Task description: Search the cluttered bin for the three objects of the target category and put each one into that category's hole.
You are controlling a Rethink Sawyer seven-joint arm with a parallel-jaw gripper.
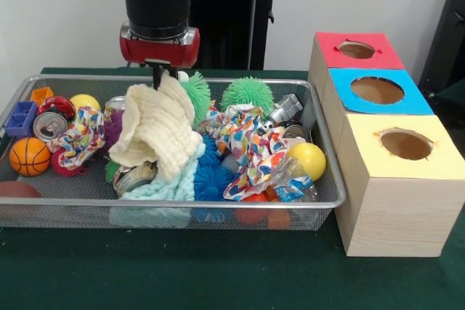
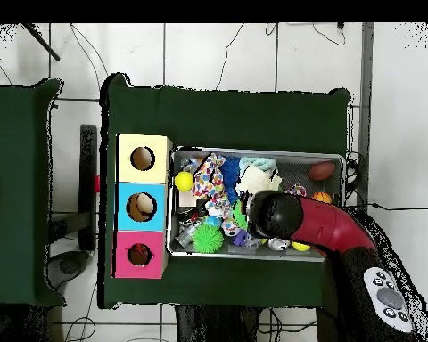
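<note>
The silver wire-mesh bin point(image 1: 218, 206) lies on the green table, full of clutter; it also shows in the overhead view point(image 2: 253, 152). My gripper point(image 1: 158, 75) hangs over the bin's far middle, shut on the top of a cream waffle cloth point(image 1: 156, 132) that it holds up in a peak. No striped or pink-snouted plush animal shows clearly; some orange shapes point(image 1: 256, 198) under the cloths at the bin's front cannot be told. The red-topped box's round hole point(image 1: 357, 49) is farthest back on the right, and it also shows in the overhead view point(image 2: 139, 255).
In the bin lie spotted cloths point(image 1: 243, 139), green spiky balls point(image 1: 247, 94), a blue spiky ball point(image 1: 212, 179), a yellow ball point(image 1: 309, 159), a small basketball point(image 1: 29, 155), cans point(image 1: 51, 125) and a blue block point(image 1: 20, 118). The blue-topped box point(image 1: 378, 91) and the yellow-topped box point(image 1: 407, 144) stand nearer.
</note>
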